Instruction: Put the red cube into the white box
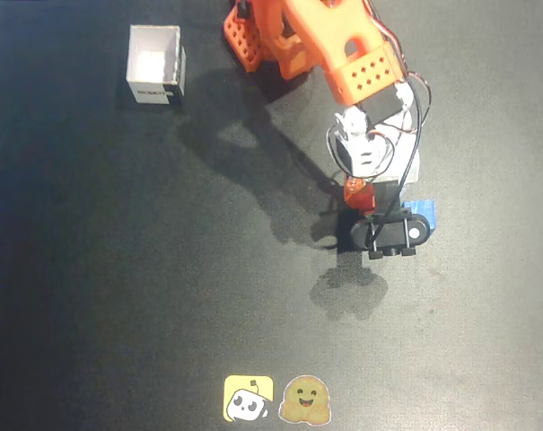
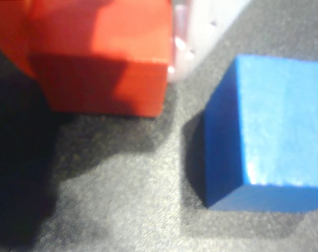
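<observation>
**Claw low over red cube, blue cube just beside**

Dark, finely textured worktop [image 1: 118, 296] fills the overhead view, evenly lit, with soft arm shadows falling toward the middle. Two cartoon stickers [image 1: 275, 400] sit at the near edge, centre.

White box [image 1: 155, 66] stands upright and open-topped near the far-left corner, label strip facing the near edge, well apart from the arm.

Orange arm [image 1: 343, 45] reaches from the far edge toward right of centre. Claw [image 1: 379, 211] is down at the worktop there. Red cube [image 1: 356, 195] shows partly under the claw hardware; blue cube [image 1: 422, 214] lies just beside it on the right. In the wrist view the red cube [image 2: 103, 58] sits at upper left with a pale finger [image 2: 193, 37] against its right face; the blue cube [image 2: 269, 131] rests lower right, a gap of worktop between the two.

The claw is closed on the cube.

Judgement: step in hand is the grasp. Keep the finger in the gap without nudging blue, stay closed on opposite red faces, lift straight up, then carry toward the far-left corner.
</observation>
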`<action>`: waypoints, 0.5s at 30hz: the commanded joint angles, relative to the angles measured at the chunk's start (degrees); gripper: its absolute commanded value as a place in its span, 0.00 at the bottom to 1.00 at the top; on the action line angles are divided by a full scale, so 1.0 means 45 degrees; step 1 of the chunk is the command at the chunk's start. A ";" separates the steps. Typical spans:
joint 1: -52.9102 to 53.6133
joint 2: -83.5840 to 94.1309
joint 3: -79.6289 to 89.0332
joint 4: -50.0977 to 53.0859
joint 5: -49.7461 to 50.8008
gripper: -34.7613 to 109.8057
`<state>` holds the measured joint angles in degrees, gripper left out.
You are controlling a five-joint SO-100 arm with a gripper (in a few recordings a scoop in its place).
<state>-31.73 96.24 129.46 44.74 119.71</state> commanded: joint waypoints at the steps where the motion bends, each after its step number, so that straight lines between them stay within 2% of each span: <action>1: 0.0098 0.0059 -0.0098 0.0078 0.0078 0.24; 9: 0.0469 0.2500 -0.0254 0.2285 -0.0137 0.24; 15: 0.1582 0.3691 -0.1055 0.4023 -0.1504 0.24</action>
<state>-26.10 109.69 128.32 59.77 115.14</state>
